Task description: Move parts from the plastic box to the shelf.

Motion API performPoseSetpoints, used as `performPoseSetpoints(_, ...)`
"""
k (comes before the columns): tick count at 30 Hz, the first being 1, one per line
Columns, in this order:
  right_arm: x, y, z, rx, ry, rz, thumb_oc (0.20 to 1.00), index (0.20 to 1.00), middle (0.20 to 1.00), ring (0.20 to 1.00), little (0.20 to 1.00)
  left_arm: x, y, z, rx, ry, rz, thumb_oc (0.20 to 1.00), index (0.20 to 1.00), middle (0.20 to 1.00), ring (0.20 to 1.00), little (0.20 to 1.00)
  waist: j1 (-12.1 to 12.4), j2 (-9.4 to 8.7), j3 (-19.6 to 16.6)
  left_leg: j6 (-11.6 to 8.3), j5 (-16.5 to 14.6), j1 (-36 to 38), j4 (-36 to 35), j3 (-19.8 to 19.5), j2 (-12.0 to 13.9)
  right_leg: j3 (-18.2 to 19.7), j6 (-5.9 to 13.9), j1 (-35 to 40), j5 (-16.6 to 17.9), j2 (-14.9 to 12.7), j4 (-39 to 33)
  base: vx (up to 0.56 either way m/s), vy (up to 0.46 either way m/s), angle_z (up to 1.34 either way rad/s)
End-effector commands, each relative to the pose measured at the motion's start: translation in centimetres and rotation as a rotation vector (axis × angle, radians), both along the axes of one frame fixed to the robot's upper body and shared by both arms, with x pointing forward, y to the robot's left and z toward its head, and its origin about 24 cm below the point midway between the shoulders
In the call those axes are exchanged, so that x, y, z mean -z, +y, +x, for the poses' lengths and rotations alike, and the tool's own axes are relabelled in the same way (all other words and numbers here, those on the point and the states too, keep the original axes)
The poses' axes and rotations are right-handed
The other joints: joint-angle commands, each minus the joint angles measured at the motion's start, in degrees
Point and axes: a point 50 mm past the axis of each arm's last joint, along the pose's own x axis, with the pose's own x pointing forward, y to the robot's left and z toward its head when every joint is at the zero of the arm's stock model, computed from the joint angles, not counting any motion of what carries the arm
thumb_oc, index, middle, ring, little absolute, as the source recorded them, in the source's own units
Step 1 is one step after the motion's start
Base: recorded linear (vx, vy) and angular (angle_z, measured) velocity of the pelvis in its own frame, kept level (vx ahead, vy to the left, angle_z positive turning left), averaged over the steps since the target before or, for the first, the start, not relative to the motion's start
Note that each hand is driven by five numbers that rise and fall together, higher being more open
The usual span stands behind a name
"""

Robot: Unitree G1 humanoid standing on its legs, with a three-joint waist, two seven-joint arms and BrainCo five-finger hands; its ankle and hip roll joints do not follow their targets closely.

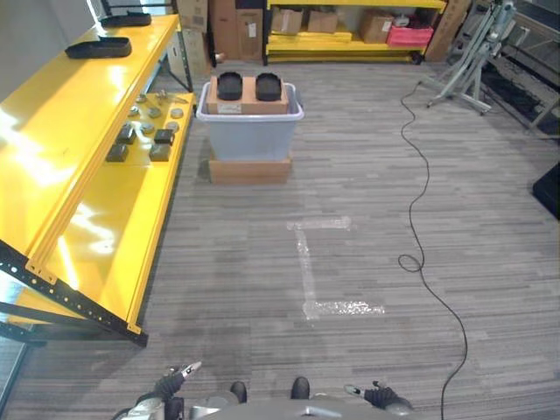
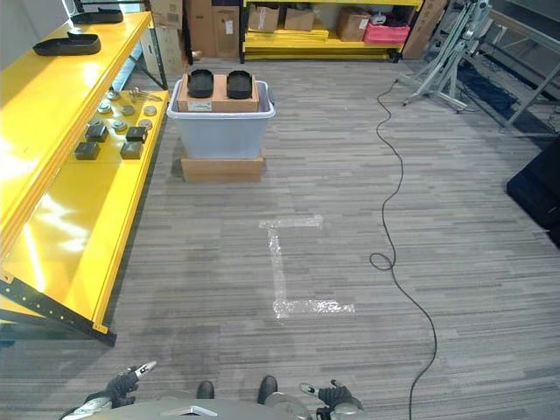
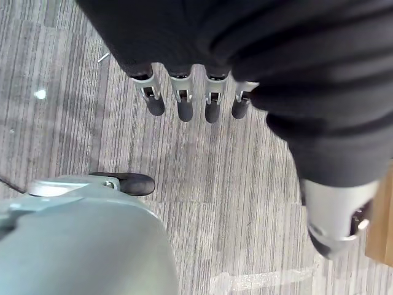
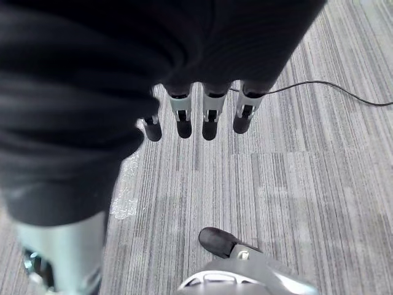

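Standing well back from the plastic box [image 1: 250, 131] — it sits far ahead on a cardboard base [image 1: 249, 169], two black parts [image 1: 229, 85] resting on a brown carton [image 1: 248, 101] inside. Shelf [image 1: 83, 149] runs along the left, several small parts [image 1: 140, 140] already on its lower level. Left hand [image 3: 184, 98] and right hand [image 4: 196, 117] hang low, fingers straight and relaxed, holding nothing. Looks like the approach step: next move calls for walking up to the box, then reaching in for a part — what lies deeper inside is hard to tell from here.
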Motion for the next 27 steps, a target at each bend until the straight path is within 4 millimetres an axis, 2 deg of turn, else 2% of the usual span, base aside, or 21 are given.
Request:
performPoseSetpoints(1, -0.6, -0.7, 2.0, -0.045, -0.028, -0.03, 1.0, 1.0, 1.0, 1.0, 1.0, -0.1, -1.4, 2.4, 0.022, -0.032, 0.018, 1.0, 1.0, 1.0, 1.0, 1.0, 0.5, 0.79, 3.0, 0.56, -4.9, 1.6, 0.1, 3.6, -0.4, -1.9, 4.86, 4.1, -5.1, -2.2, 0.5, 0.0, 0.0, 0.0)
performPoseSetpoints(4, -0.6, -0.7, 2.3, 0.002, -0.059, -0.025, 1.0, 1.0, 1.0, 1.0, 1.0, -0.2, -1.4, 2.7, -0.024, -0.049, 0.011, 1.0, 1.0, 1.0, 1.0, 1.0, 0.5, 0.72, 3.0, 0.58, -4.9, 1.8, 0.1, 3.5, -0.5, -1.8, 4.87, 4.3, -5.0, -2.2, 0.4, 0.0, 0.0, 0.0)
performPoseSetpoints(6, -1.0, -0.6, 3.2, 0.053, -0.114, -0.004, 1.0, 1.0, 1.0, 1.0, 1.0, -0.6, -1.5, 3.8, -0.088, -0.113, -0.019, 1.0, 1.0, 1.0, 1.0, 1.0, 0.6, 0.67, 2.8, 0.57, -5.0, 2.1, 0.0, 3.5, -0.5, -1.8, 4.8, 4.6, -5.0, -2.2, 0.3, 0.0, 0.0, 0.0)
performPoseSetpoints(9, -2.6, -0.5, 6.2, 0.112, -0.271, 0.023, 1.0, 1.0, 1.0, 1.0, 1.0, -2.4, -1.6, 6.6, -0.142, -0.261, -0.065, 1.0, 1.0, 1.0, 1.0, 1.0, 0.6, 0.69, 2.8, 0.62, -5.0, 2.3, -0.1, 3.4, -0.4, -1.6, 4.61, 4.7, -5.0, -2.2, 0.2, 0.0, 0.0, 0.0)
performPoseSetpoints(10, -4.1, -0.2, 8.1, 0.135, -0.348, 0.037, 1.0, 1.0, 1.0, 1.0, 1.0, -3.8, -1.6, 8.3, -0.162, -0.334, -0.082, 1.0, 1.0, 1.0, 1.0, 1.0, 0.5, 0.67, 2.8, 0.57, -4.9, 2.4, -0.1, 3.5, -0.3, -1.5, 4.48, 4.8, -4.9, -2.2, 0.2, 0.0, 0.0, 0.0)
performPoseSetpoints(12, -5.6, 0.1, 9.6, 0.145, -0.43, 0.051, 1.0, 1.0, 1.0, 1.0, 1.0, -5.4, -1.5, 9.7, -0.185, -0.413, -0.097, 1.0, 1.0, 1.0, 1.0, 1.0, 0.4, 0.69, 2.8, 0.53, -4.9, 2.4, -0.1, 3.5, -0.2, -1.4, 4.39, 4.8, -4.8, -2.2, 0.2, 0.0, 0.0, 0.0)
performPoseSetpoints(14, -8.9, 0.5, 12.1, 0.147, -0.607, 0.094, 1.0, 1.0, 1.0, 1.0, 1.0, -9.2, -0.7, 12.3, -0.203, -0.597, -0.104, 1.0, 1.0, 1.0, 1.0, 1.0, 0.0, 0.8, 2.7, 0.55, -4.8, 2.7, -0.1, 3.7, -0.1, -1.1, 4.28, 4.8, -4.8, -2.0, 0.2, 0.0, 0.0, 0.0)
performPoseSetpoints(17, -11.8, 0.9, 14.1, 0.131, -0.77, 0.138, 1.0, 1.0, 1.0, 1.0, 1.0, -12.8, -0.2, 14.3, -0.165, -0.776, -0.049, 1.0, 1.0, 1.0, 1.0, 1.0, -0.5, 0.87, 2.4, 0.64, -4.5, 2.6, -0.1, 3.9, -0.1, -0.9, 4.14, 4.6, -4.8, -2.0, 0.2, 0.0, 0.006, -0.02)
performPoseSetpoints(18, -14.3, 1.2, 15.5, 0.094, -0.885, 0.148, 1.0, 1.0, 1.0, 1.0, 1.0, -15.7, 0.0, 15.6, -0.133, -0.902, -0.021, 1.0, 1.0, 1.0, 1.0, 1.0, -0.6, 0.95, 2.3, 0.71, -4.5, 2.7, -0.1, 3.8, -0.1, -0.7, 4.02, 4.7, -5.0, -1.9, 0.2, 0.01, 0.015, -0.1)
performPoseSetpoints(19, -14.9, 1.3, 15.9, 0.086, -0.914, 0.153, 1.0, 1.0, 1.0, 1.0, 1.0, -16.4, 0.0, 15.9, -0.12, -0.938, -0.003, 1.0, 1.0, 1.0, 1.0, 1.0, -0.6, 0.97, 2.2, 0.72, -4.5, 2.7, -0.1, 3.8, -0.1, -0.6, 4.0, 4.7, -5.0, -1.8, 0.2, 0.02, 0.016, -0.13)
performPoseSetpoints(21, -17.9, 1.5, 17.2, 0.044, -1.042, 0.152, 1.0, 1.0, 1.0, 1.0, 1.0, -19.6, 0.0, 17.0, -0.092, -1.071, 0.028, 1.0, 1.0, 1.0, 1.0, 1.0, -0.4, 1.05, 2.2, 0.72, -4.5, 2.7, -0.1, 3.6, -0.2, -0.5, 3.99, 4.8, -5.1, -1.8, 0.2, 0.02, 0.012, -0.12)
performPoseSetpoints(22, -20.2, 1.8, 18.1, 0.015, -1.144, 0.163, 1.0, 1.0, 1.0, 1.0, 1.0, -21.6, -0.3, 17.6, -0.095, -1.15, 0.018, 1.0, 1.0, 1.0, 1.0, 1.0, -0.2, 1.14, 2.2, 0.72, -4.4, 2.7, -0.1, 3.3, -0.2, -0.5, 3.97, 4.9, -5.2, -1.8, 0.1, 0.02, 0.012, -0.08)
performPoseSetpoints(23, -20.8, 1.9, 18.2, 0.005, -1.172, 0.164, 1.0, 1.0, 1.0, 1.0, 1.0, -22.0, -0.3, 17.7, -0.096, -1.169, 0.019, 1.0, 1.0, 1.0, 1.0, 1.0, -0.2, 1.16, 2.2, 0.72, -4.4, 2.7, -0.1, 3.3, -0.2, -0.5, 3.97, 4.9, -5.2, -1.8, 0.1, 0.03, 0.018, -0.05)
performPoseSetpoints(25, -24.1, 2.7, 18.8, -0.033, -1.303, 0.216, 1.0, 1.0, 1.0, 1.0, 1.0, -24.4, -0.5, 17.9, -0.091, -1.255, 0.018, 1.0, 1.0, 1.0, 1.0, 1.0, 0.2, 1.26, 2.1, 0.64, -4.4, 2.7, -0.1, 3.1, -0.3, -0.3, 4.09, 4.9, -5.2, -1.8, 0.1, 0.03, 0.021, -0.01)
performPoseSetpoints(27, -25.4, 3.1, 18.9, -0.059, -1.356, 0.219, 1.0, 1.0, 1.0, 1.0, 1.0, -25.1, -0.7, 18.0, -0.092, -1.277, 0.011, 1.0, 1.0, 1.0, 1.0, 1.0, 0.3, 1.29, 2.1, 0.6, -4.5, 2.6, -0.1, 3.0, -0.4, -0.3, 4.18, 4.8, -5.2, -1.8, 0.1, 0.03, 0.026, -0.02)
